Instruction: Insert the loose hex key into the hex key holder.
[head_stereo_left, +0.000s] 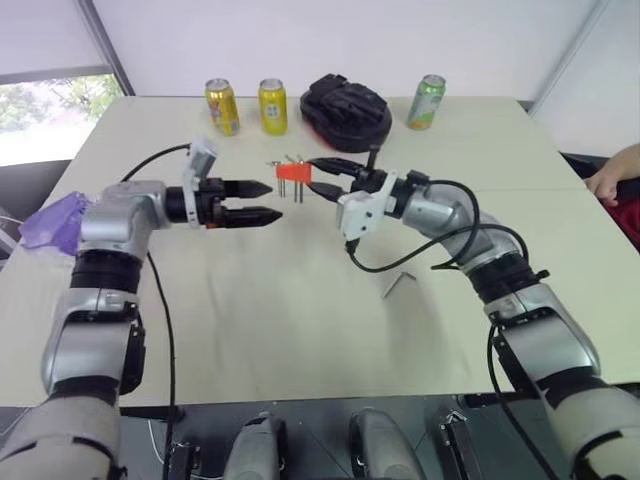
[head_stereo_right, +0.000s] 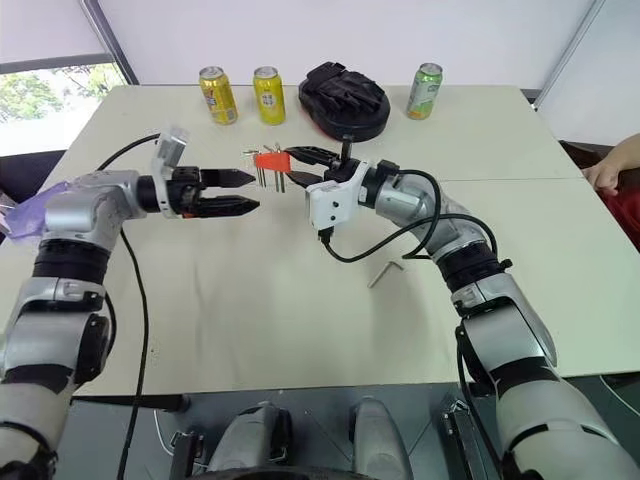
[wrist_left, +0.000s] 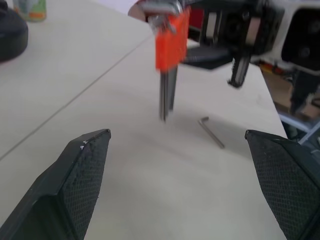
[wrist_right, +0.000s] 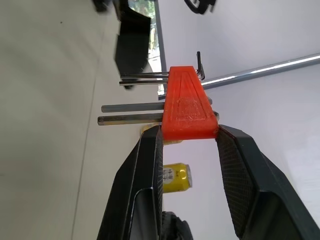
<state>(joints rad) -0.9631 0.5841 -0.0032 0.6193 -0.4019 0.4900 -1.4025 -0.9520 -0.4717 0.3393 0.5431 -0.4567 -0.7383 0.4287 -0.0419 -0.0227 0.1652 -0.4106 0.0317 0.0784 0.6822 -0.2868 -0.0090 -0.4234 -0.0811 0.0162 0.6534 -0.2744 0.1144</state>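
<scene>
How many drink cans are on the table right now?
3: two yellow aluminium cans side by side at the far edge, one left of the other, and a green can right of the black pouch.

Matt orange plastic on the hex key holder, dull grey metal keys through it. Loose hex key, lower right of centre, plain grey metal on the smooth, matt pale table. Textured black fingertips.

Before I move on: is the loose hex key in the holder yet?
Out. The loose hex key lies flat on the table; the right gripper holds the holder up.
</scene>
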